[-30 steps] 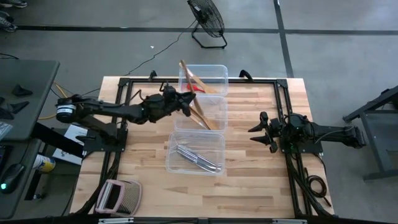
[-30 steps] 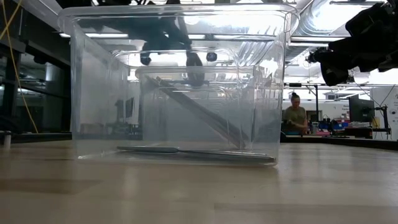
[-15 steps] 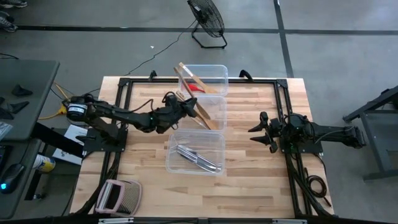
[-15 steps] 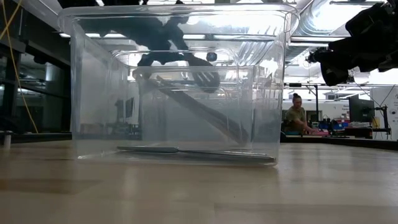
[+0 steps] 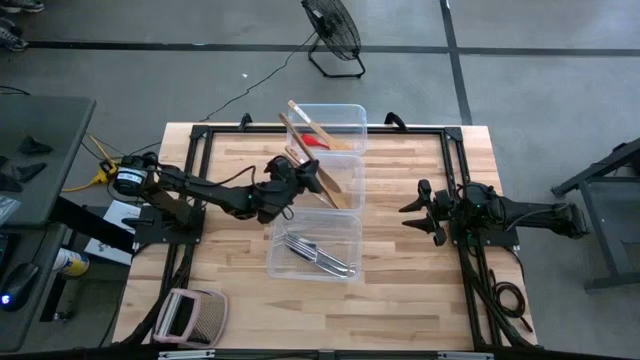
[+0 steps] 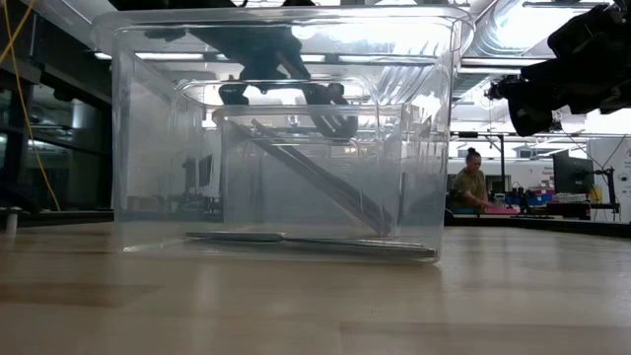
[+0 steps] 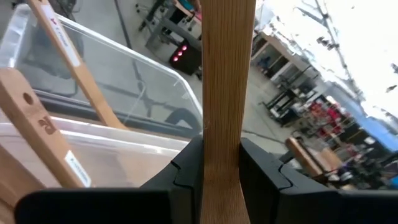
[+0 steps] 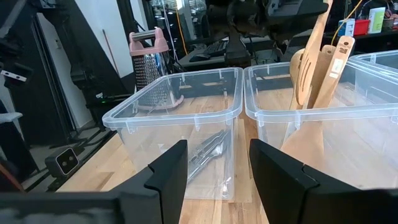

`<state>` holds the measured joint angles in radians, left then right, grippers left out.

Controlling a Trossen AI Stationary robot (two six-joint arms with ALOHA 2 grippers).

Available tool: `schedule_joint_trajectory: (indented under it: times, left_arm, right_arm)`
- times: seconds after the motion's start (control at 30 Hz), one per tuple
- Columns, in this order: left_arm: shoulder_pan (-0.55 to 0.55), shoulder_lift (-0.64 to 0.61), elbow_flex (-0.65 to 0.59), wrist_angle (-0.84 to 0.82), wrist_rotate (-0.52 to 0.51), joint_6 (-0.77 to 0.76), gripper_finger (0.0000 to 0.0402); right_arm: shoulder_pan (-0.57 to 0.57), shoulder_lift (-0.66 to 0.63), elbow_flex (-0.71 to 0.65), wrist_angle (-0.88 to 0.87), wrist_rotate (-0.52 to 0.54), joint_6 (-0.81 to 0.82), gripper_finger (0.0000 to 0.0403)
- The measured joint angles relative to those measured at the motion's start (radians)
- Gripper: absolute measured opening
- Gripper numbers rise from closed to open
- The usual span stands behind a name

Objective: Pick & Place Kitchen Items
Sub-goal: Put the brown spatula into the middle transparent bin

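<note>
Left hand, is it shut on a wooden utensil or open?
Shut. The left hand has its fingers pressed against both sides of a wooden utensil, above the middle tub.

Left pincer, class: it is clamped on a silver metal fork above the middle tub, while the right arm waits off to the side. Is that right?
Not quite. The left pincer is clamped on a pale wooden utensil, not a metal fork; the left wrist view shows the wood between its fingers. The silver cutlery lies in the nearest tub. The rest stands: the right pincer waits aside.
</note>
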<state>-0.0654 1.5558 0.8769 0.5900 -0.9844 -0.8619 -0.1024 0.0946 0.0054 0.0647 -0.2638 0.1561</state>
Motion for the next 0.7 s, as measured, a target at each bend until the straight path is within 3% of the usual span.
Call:
schedule_joint_trajectory:
  times: [0.4,0.7]
  left_arm:
    - [-0.021,0.0,0.109,-0.222,-0.032,0.042,0.0074]
    - [-0.028,0.0,0.109,-0.359,-0.032,-0.093,0.0076]
  right_arm:
    - [0.0,0.0,0.0,0.0,0.0,0.0,0.0165]
    - [0.0,0.0,0.0,0.0,0.0,0.0,0.0165]
